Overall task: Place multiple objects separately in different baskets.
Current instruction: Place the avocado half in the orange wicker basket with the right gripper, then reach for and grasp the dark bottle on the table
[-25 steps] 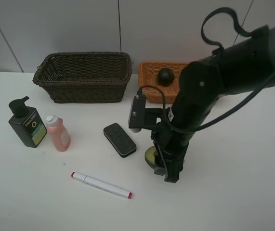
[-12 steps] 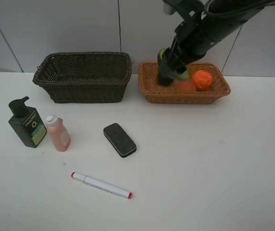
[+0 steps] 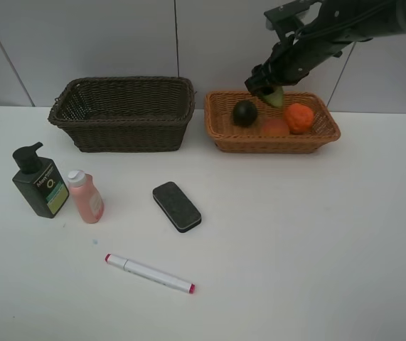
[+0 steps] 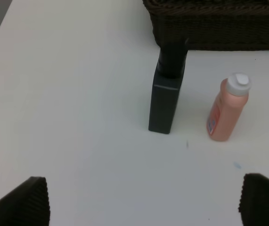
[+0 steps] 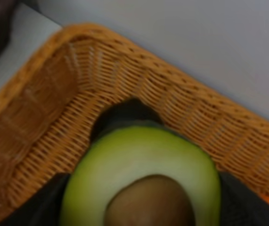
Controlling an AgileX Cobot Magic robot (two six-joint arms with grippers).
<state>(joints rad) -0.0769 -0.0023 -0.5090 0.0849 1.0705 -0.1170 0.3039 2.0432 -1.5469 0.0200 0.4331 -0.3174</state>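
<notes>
Right hand (image 3: 265, 87) is clamped on the avocado (image 3: 275, 98), hovering over the tan basket's (image 3: 224, 139) far side; I'd go low between mangosteen (image 3: 244, 113) and orange (image 3: 298, 117) before letting go

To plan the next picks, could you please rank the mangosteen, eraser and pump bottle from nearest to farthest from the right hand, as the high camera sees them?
From the right hand, holding the avocado:
1. Mangosteen, in the tan basket beneath it.
2. Eraser, out in the middle.
3. Pump bottle, far left.
</notes>
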